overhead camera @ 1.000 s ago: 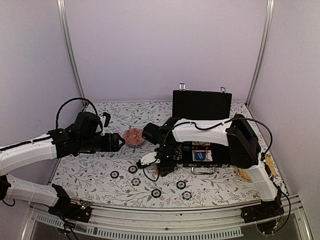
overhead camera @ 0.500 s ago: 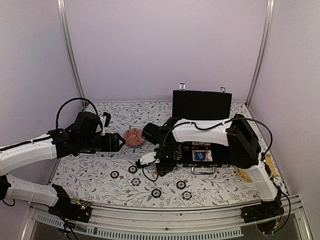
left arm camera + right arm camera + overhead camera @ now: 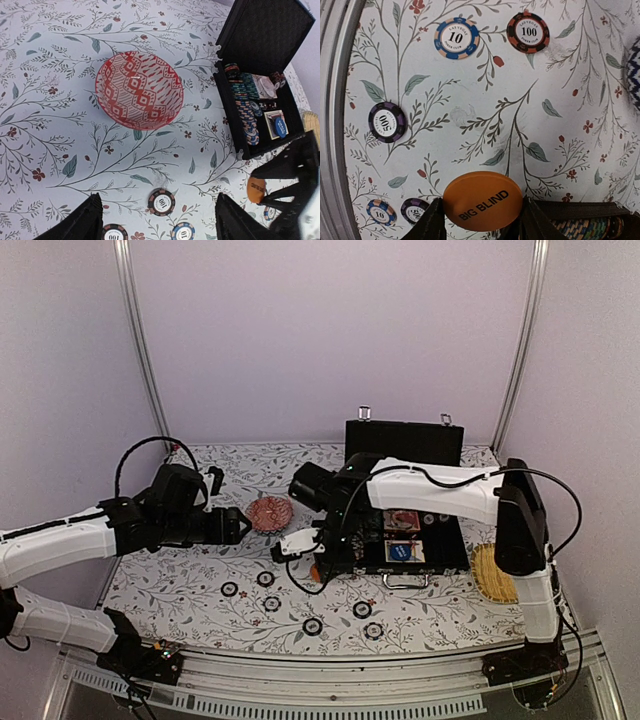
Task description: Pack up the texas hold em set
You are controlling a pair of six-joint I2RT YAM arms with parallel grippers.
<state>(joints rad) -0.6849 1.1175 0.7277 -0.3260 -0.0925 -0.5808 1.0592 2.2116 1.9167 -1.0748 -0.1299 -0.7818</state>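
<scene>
From where I stand, the orange disc [image 3: 482, 201] reads "BIG BLIND" in black letters. The blue-edged chip [image 3: 456, 38] shows "10" with "LAS VEGAS POKER CLUB" around it. The red-and-black chip [image 3: 528, 32] says "100" and the purple chip [image 3: 387, 122] "500". In the left wrist view a dark chip [image 3: 161, 202] reads "100".

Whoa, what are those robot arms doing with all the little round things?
They are packing up a poker set. The right gripper is pinching the orange disc marked BIG BLIND, just beside the open black case, which already has rows of chips inside. The left gripper hangs open near the pink patterned bowl, holding nothing. Several loose chips lie on the flowery table, not yet packed.
</scene>
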